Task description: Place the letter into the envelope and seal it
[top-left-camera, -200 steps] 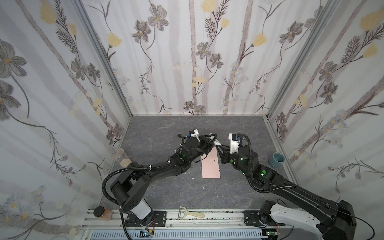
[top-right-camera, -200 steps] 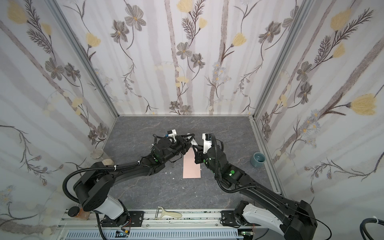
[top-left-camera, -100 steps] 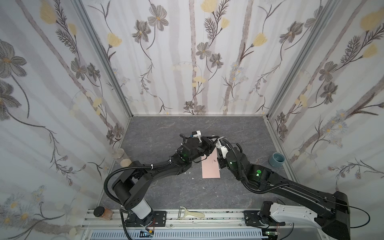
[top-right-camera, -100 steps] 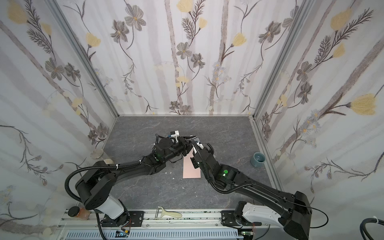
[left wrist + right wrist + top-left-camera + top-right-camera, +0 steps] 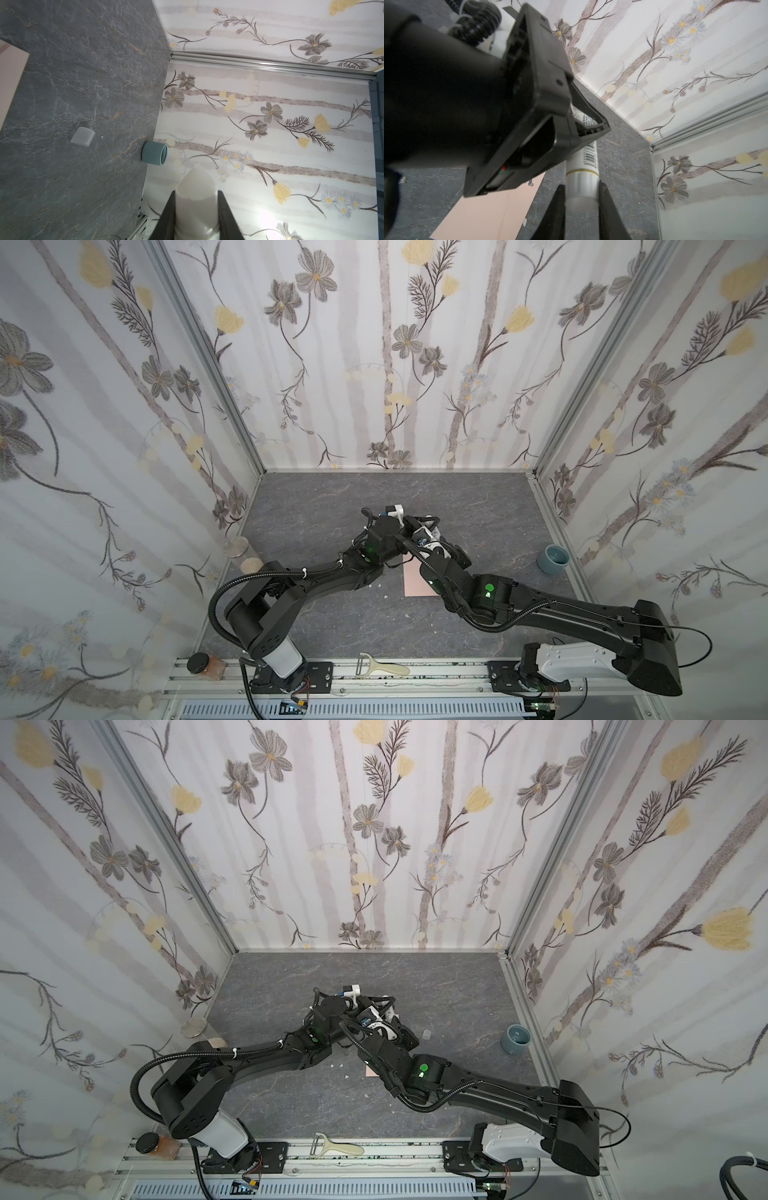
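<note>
Shows both arms reaching inward and meeting over the middle of the dark grey marbled surface (image 5: 353, 626), wrists crowded together in both top views. Holds a single white glue stick (image 5: 588, 162) in two grips at once.

Right hand (image 5: 581, 205): narrow, closed on the silver base of the tube, one finger pressed to each side.

Left hand (image 5: 196, 209): likewise narrow, clamped on the printed barrel farther along. Appears in the right wrist view as the black body lying across the barcode. In the left wrist view, uncapped rounded white tip of the stick protruding past the fingers (image 5: 225, 218).

Pale pink envelope (image 5: 415, 578): flat on the surface, beneath the joined hands and reaching toward the front edge. Partly covered by the right arm in both top views, with only a small corner (image 5: 370, 1072) exposed in a top view.

Translucent cap (image 5: 82, 137): loose on the surface between the envelope and the teal cup (image 5: 552, 559). Cup upright near the right wall.

Small white scraps (image 5: 386, 596): scattered on the surface just left of the envelope.

Front aluminium rail (image 5: 449, 674): cream-handled peeler (image 5: 382, 668) between the two arm bases, and black-lidded jar (image 5: 203, 666) with orange contents at the left end.

Enclosed on three sides by floral-papered walls.
</note>
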`<state>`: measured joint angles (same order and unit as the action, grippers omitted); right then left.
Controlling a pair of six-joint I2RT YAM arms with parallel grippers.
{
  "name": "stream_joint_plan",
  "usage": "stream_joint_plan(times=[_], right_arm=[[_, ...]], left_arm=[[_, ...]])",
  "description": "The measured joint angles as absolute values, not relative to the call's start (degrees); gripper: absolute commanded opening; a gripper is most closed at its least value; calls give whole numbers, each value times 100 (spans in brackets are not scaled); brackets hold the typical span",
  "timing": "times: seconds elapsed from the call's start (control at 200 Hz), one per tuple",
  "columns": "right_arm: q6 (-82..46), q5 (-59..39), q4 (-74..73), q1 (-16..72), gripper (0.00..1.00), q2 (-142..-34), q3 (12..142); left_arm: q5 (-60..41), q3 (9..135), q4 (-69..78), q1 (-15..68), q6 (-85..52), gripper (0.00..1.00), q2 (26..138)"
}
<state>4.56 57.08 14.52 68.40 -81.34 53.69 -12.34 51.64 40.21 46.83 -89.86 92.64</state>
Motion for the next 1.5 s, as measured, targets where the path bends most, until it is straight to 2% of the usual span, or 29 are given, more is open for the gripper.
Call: stream_joint_plan(times=[0.235,0.45,0.49,0.54,0.6,0.655,0.75,0.979,1.254,1.504], right_arm=[[895,6766,1472,7240,7,-8661,5389],[1039,7041,1356,7297,8,-8801,5363],[1055,7043,1299,7297,16,-8799,5349],[1052,7008,1273,7297,36,-8766,5341],[996,6879,1247,7295,45,-8648,5299],[845,6543,1179,7293,52,-8466,5242],[475,5889,1048,7251,58,-8060,5159],[-910,3885,659,6888,65,-6934,4759],[-2687,1925,-386,5472,71,-5336,3535],[-4174,349,-1656,4160,74,-5207,2738]], left_arm=[[-1422,5162,3854,4687,-8947,0,9264],[-1426,5162,3817,4694,-8906,0,9264],[-1415,5162,3820,4694,-8903,0,9264],[-1413,5162,3820,4694,-8897,0,9262],[-1431,5162,3830,4694,-8897,0,9255],[-1437,5162,3922,4696,-8901,0,9251],[-1409,5175,4042,4681,-8897,0,9251],[-1151,5286,4283,4606,-8862,0,9264],[-945,5343,4348,4604,-8656,0,9255],[-714,5264,4390,4641,-8475,0,9168]])
